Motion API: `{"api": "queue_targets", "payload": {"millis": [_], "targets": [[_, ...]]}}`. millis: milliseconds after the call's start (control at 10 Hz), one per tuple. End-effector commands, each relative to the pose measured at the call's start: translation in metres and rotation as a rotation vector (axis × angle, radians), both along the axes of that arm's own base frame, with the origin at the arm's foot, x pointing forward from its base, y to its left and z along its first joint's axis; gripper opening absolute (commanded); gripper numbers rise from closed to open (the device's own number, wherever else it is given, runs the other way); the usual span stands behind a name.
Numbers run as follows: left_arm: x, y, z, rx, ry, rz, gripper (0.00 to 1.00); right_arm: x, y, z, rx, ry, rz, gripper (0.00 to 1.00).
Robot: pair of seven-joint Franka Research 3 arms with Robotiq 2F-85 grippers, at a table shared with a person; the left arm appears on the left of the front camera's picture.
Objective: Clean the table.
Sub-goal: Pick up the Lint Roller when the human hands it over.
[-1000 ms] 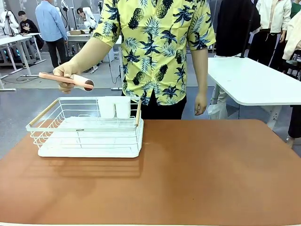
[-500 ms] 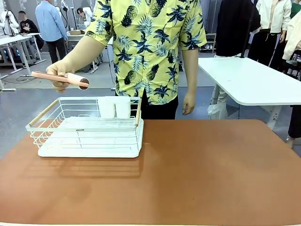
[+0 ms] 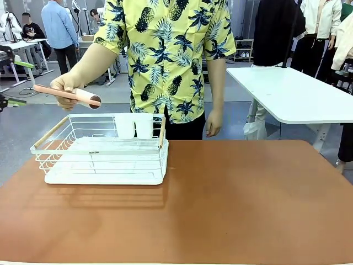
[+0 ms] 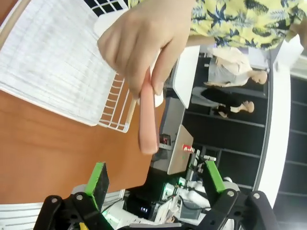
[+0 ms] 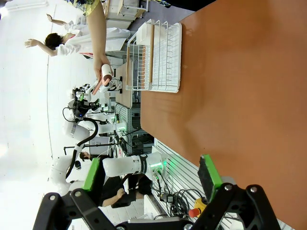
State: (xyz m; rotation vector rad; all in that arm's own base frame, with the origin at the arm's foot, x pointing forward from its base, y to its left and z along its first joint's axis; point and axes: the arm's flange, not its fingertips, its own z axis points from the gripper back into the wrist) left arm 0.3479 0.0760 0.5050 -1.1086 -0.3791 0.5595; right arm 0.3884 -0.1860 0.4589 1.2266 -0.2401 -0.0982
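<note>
- While the person's hand [image 3: 67, 84] holds a roller [image 3: 83, 96] by its pink handle above the far left corner of the dish rack [image 3: 102, 149], my left tool [image 4: 156, 176] stands with its 2 green pads spread wide and nothing between them.
- Seen from my left wrist, the free end of that pink handle points down toward the gap of the left tool, apart from both pads.
- From the front, the left tool's green fingers show at the left edge, just left of the handle's end and not touching it.
- My right tool [image 5: 150, 173] is also wide open and grips nothing, with the brown surface stretching away beyond it.
- The reddish-brown tabletop [image 3: 231, 204] fills the near and middle ground of the front view.
- The white wire dish rack, with 2 wooden handles, sits on the tabletop's far left part, and 2 white cups [image 3: 134, 126] stand at its far side.
- The person stands at the far edge, the other hand hanging down.
- A white-topped table [image 3: 292, 94] stands far right.
</note>
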Motion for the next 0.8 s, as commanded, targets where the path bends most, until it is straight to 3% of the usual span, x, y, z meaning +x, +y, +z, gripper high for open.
{"api": "queue_targets", "payload": {"millis": [0, 200, 700], "targets": [[0.007, -0.013, -0.005, -0.010, 0.019, 0.091, 1.00, -0.001, 0.001, 0.004, 0.005, 0.000, -0.001, 1.00], [0.016, -0.021, -0.009, 0.009, 0.057, 0.132, 1.00, -0.001, 0.001, 0.004, 0.005, 0.000, -0.001, 1.00], [0.034, -0.030, -0.023, 0.049, 0.042, 0.162, 1.00, -0.001, 0.001, 0.004, 0.005, 0.000, -0.001, 1.00]]}}
